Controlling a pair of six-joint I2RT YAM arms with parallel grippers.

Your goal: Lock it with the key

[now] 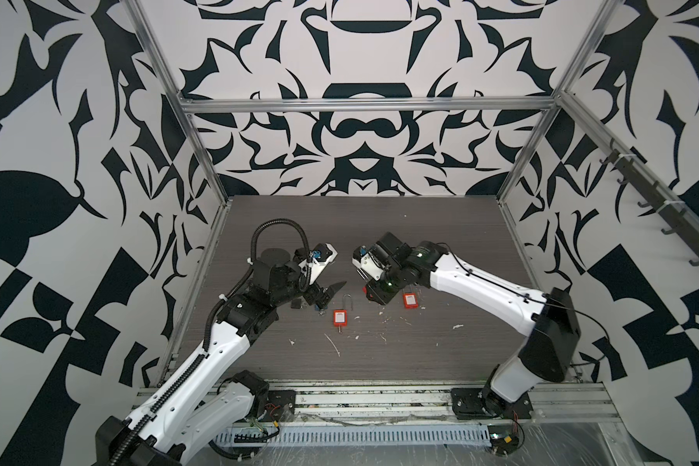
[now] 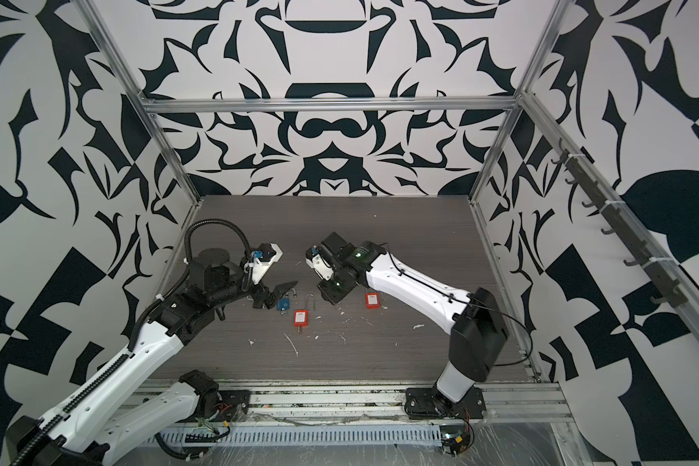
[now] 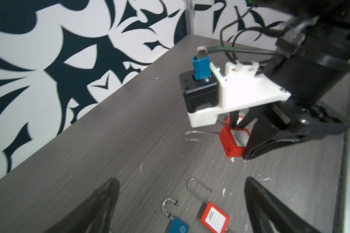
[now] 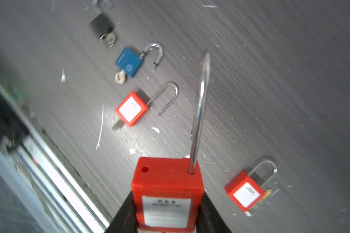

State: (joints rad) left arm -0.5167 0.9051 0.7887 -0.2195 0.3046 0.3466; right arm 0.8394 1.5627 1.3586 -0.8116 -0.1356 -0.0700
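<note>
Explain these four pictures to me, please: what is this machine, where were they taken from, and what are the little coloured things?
It is a robot with two jointed arms, the left arm and the right arm, each ending in a claw. Two pictures look down from overhead. The other two come from a camera on each arm's wrist. On the grey table lie four padlocks: a black padlock, a blue padlock, a long-looped red padlock with its loop open, and a second red padlock. The right claw grips a third red padlock, loop swung open. The left claw is open and empty, near the blue padlock.
</note>
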